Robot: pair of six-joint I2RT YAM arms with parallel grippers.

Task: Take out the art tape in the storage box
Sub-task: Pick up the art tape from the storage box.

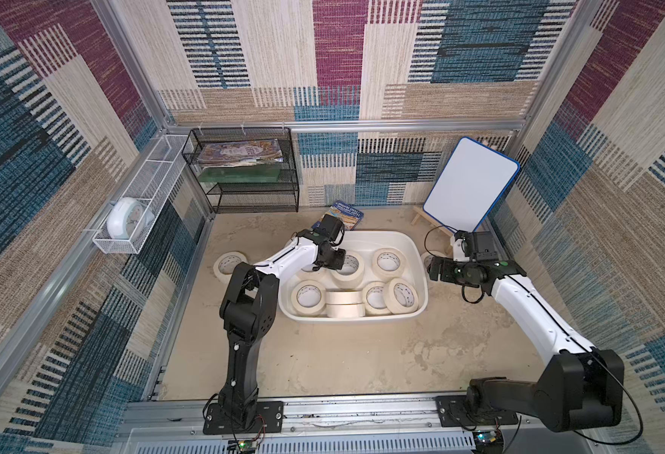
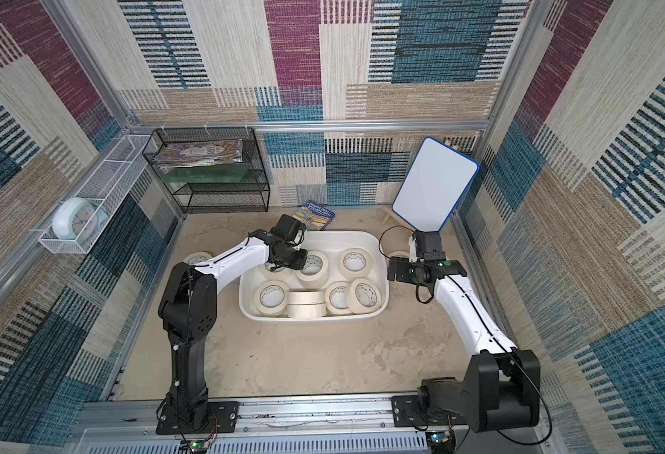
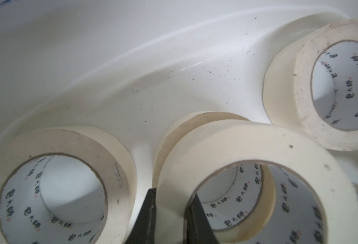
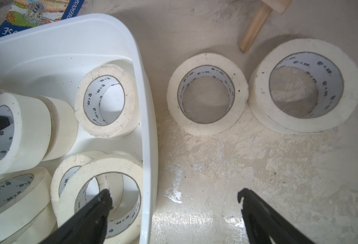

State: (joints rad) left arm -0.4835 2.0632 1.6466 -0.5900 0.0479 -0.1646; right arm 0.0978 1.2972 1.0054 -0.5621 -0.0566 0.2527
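Observation:
The storage box is a shallow white tub in the middle of the table, with several cream art tape rolls in it. My left gripper reaches into its far left part and is shut on the wall of one roll, one finger inside the core and one outside. That roll is on top of another roll. My right gripper hangs open over the box's right rim, holding nothing. Two rolls lie flat on the table to the right, and one roll lies to the left.
A black wire rack holding books stands at the back left, with a white wire basket and a clock on the left wall. A whiteboard on a wooden easel stands at the back right. A blue book lies behind the box.

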